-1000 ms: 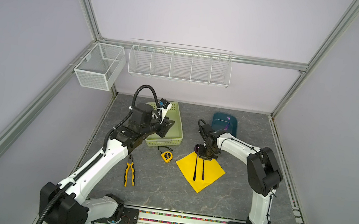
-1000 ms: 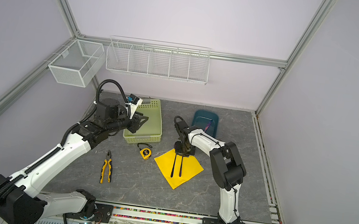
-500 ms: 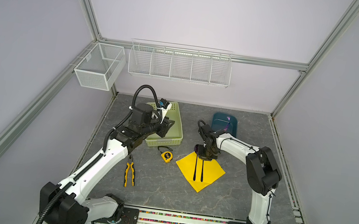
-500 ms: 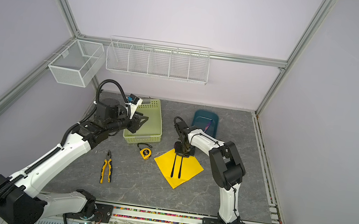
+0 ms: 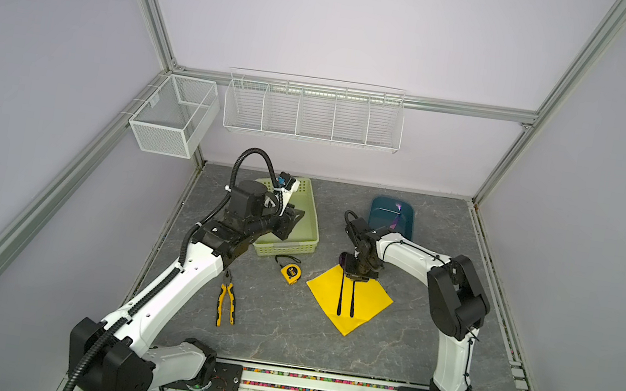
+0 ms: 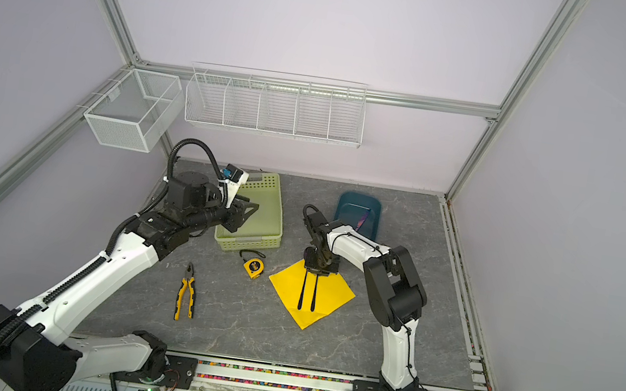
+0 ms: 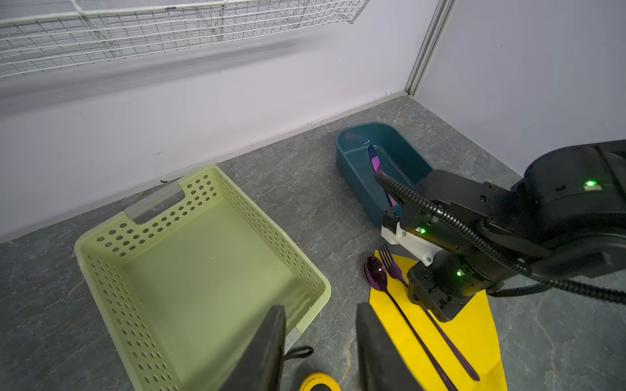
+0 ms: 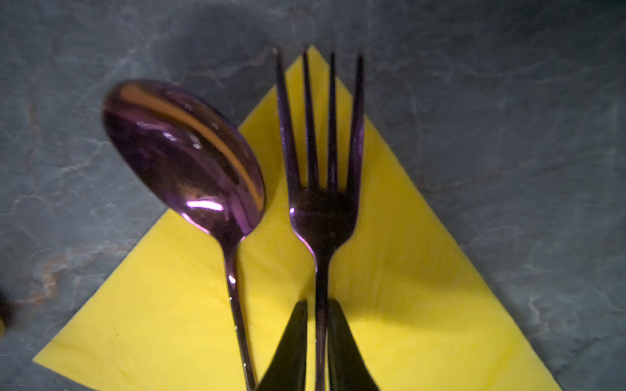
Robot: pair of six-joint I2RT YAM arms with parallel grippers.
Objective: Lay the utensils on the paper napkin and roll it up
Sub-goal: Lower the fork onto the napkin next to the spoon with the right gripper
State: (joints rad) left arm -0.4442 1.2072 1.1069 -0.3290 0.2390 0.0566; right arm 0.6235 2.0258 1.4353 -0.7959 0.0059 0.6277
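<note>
While spoon (image 8: 189, 159) lies on napkin (image 8: 406, 287), R gripper (image 8: 318, 338) seemingly pinches fork (image 8: 321, 210) (handle).

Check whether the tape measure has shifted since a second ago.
No. In both top views the tape measure sits where it was, just in front of the green basket corner and left of the paper napkin.

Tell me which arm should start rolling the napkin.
Probably right: the right gripper is already at the napkin, astride the fork. The left gripper hangs above the green basket.
</note>
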